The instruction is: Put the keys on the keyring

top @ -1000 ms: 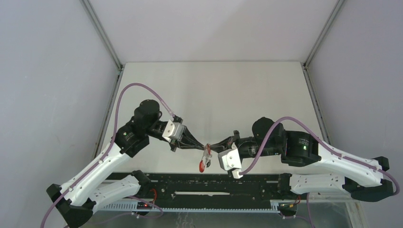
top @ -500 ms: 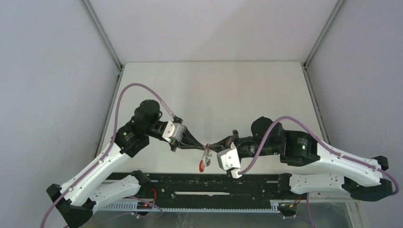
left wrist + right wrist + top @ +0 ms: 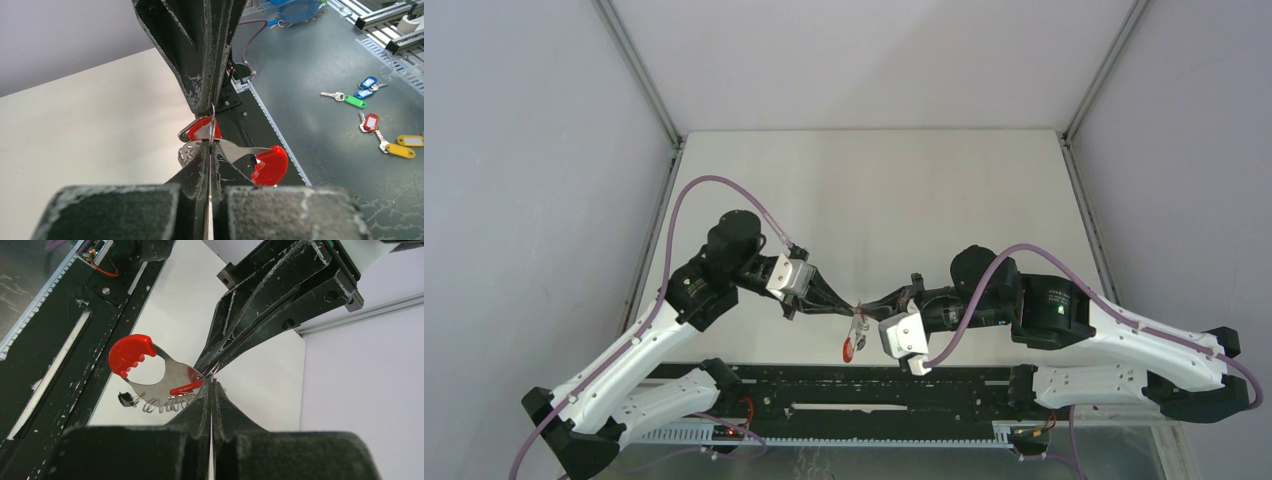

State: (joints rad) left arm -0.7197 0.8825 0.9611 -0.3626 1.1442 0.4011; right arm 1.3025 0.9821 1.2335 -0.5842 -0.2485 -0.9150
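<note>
The right gripper (image 3: 210, 390), shut on the red-tagged key (image 3: 186, 388), has been nudged barely closer to the keyring (image 3: 177, 374) clamped in the left gripper (image 3: 210, 150): threading is judged unfinished.

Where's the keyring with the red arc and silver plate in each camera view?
Top external: the red-and-silver metal keyring is at low centre.
Left wrist: centre right, red arc lowest.
Right wrist: centre left, red arc uppermost.
Shared landmark: the black rail close by it.
</note>
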